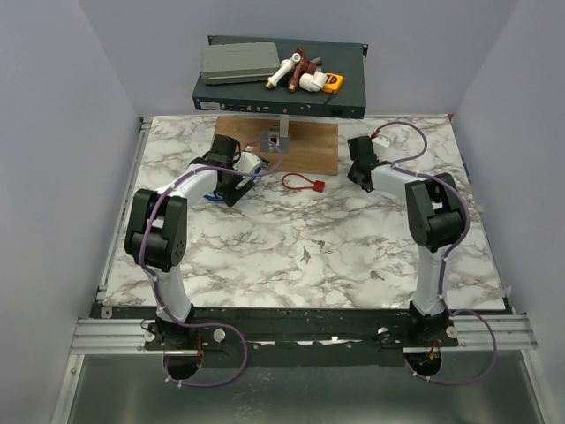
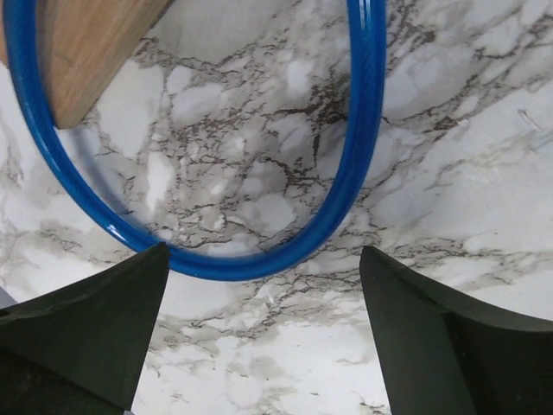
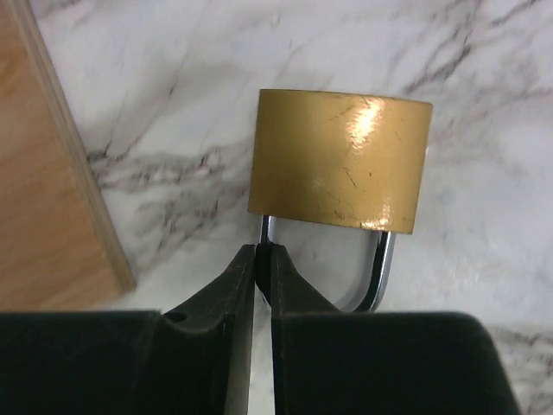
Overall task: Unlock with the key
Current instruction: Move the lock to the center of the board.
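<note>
Top view: thin red plastic loop strap [image 1: 314,185] with a small red square tag lies on the white marble table [image 1: 353,247], just in front of the wooden board [image 1: 309,146], between the two arms and held by neither.

Left wrist: left gripper [image 2: 263,252] fingers spread wide over the blue cable loop [image 2: 363,156].

Right wrist: right gripper [image 3: 261,251] fingers pinched onto one silver shackle leg of the brass padlock [image 3: 341,160].

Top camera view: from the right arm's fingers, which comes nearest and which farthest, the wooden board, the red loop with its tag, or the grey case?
1. Wooden board: just left of the right fingers.
2. Red loop with its tag: farther left, toward the arm bases.
3. Grey case: far back left, on the dark box.
</note>
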You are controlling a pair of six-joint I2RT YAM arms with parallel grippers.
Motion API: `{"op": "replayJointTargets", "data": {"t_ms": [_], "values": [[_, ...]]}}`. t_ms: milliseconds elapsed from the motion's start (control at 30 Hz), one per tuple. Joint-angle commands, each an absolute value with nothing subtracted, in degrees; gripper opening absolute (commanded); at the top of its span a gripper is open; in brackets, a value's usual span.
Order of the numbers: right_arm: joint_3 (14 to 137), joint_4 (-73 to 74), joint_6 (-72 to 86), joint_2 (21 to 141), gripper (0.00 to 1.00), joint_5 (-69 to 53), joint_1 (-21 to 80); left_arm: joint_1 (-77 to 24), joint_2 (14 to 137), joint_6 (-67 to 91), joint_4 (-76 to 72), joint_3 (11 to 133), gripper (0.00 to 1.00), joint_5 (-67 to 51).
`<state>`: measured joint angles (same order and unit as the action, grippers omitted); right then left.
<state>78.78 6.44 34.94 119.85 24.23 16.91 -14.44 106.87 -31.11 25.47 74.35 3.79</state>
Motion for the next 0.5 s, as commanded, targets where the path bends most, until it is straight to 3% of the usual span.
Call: {"op": "replayJointTargets", "data": {"t_ms": [0,200,467], "values": [[72.69,12.47,38.53,116.72,0.10,20.56,20.73,-14.66,106.46,-34.01,31.05,76.42,0.81,-2.78],[62.31,12.48,42.01,109.68,0.03,19.98,25.88,-15.73,106.56,-37.39,33.04,76.73,0.74,-4.88],[47.03,12.03,47.59,96.80,0.03,18.05,35.60,-16.00,111.61,-37.55,37.52,85.15,0.67,-4.85]]}}
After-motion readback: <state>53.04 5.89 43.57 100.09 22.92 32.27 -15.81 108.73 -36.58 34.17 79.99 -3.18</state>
